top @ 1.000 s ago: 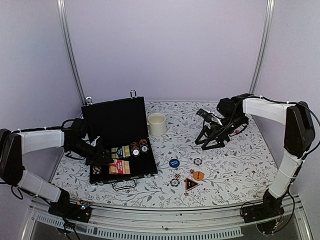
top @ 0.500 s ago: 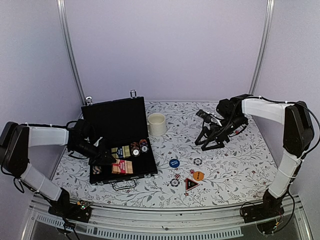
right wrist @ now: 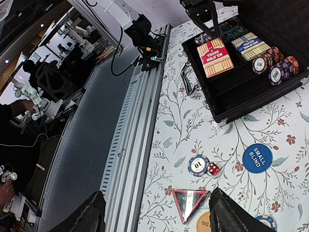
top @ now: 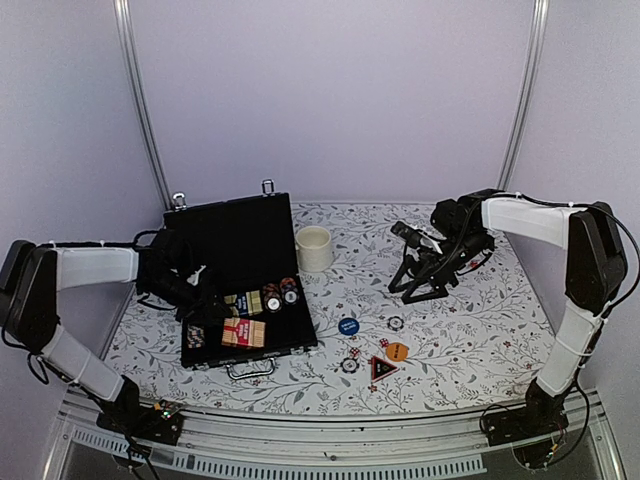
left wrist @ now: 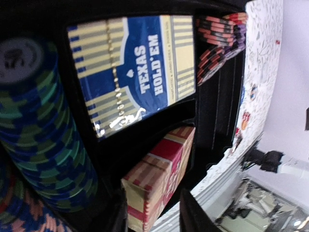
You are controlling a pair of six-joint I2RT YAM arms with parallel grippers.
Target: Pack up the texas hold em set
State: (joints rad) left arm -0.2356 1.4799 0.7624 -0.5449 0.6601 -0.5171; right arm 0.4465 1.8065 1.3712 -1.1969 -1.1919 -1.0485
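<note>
- Two arms show from above. The left tool (top: 203, 303) has drawn back a little from the chip rows at the left of the open black case (top: 245, 235), and its jaws have parted. I judge that it has just dropped off the red deck. The right tool (top: 415, 285) has not budged and hovers over the floral bench (top: 480, 330). It is well apart from the round blue button (top: 348, 326) and the triangle marker (top: 382, 368), both not yet packed.
- Left wrist: the jaws seem partly open with nothing between them, though only their dark tips show. Beneath lie a glossy blue deck (left wrist: 135, 72), a striped red deck (left wrist: 159, 174) and a ridged column of blue-green chips (left wrist: 43, 135), all in black slots.
- Right wrist: the jaws stand wide and empty. Below them a flat loose chip (right wrist: 198, 165) touches a red die (right wrist: 213, 168).
</note>
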